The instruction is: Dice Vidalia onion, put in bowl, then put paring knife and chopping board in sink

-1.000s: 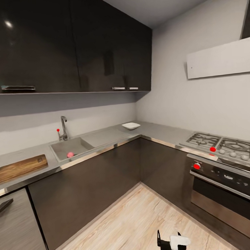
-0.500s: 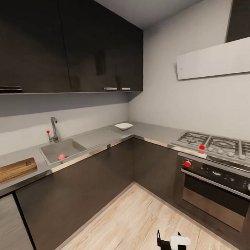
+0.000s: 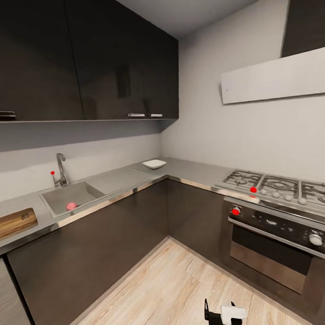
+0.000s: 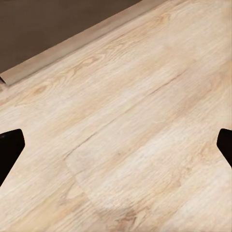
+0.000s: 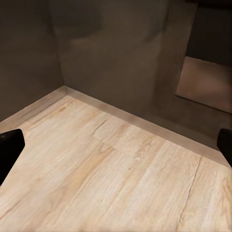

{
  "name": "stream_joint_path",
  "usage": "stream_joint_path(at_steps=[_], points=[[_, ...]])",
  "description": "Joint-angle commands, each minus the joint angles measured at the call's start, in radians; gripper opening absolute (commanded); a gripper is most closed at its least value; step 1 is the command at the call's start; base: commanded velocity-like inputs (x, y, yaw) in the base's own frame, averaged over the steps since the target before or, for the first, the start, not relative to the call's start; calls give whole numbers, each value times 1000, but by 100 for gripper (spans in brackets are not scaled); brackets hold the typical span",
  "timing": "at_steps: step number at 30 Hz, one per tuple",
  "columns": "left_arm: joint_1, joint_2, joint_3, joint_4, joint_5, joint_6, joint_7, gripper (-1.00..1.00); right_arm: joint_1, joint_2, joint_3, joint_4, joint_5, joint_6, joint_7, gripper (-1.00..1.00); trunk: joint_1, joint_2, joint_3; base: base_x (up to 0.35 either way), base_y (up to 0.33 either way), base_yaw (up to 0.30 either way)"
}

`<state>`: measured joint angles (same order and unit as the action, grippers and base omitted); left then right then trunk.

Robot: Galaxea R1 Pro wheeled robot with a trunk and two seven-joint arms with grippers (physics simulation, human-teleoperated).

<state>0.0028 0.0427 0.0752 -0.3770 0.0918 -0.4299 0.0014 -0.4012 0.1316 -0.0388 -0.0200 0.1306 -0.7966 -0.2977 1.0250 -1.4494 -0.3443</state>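
Leftward the scene has slid — one Vidalia onion [image 3: 71, 205] in one sink [image 3: 55, 199]; both pincers — left [image 4: 116, 145], right [image 5: 116, 145] — spread.

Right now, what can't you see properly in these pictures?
- Chopping board: the head view's left edge cuts it off.
- Sink: its front wall hides the near part of the bottom, beside the Vidalia onion.
- Bowl: too far to see inside.
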Motion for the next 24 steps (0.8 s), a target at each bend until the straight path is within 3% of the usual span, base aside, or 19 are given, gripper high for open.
stream_joint_path(at_steps=[1, 24], points=[[0, 0, -3, -2, 9, -1, 0, 100, -1, 0, -4, 0, 11, -1, -8, 100, 0, -1, -1, 0, 0, -47], [0, 0, -3, 0, 9, -1, 0, 100, -1, 0, -4, 1, 11, -1, -8, 100, 0, -1, -13, 0, 0, -4]])
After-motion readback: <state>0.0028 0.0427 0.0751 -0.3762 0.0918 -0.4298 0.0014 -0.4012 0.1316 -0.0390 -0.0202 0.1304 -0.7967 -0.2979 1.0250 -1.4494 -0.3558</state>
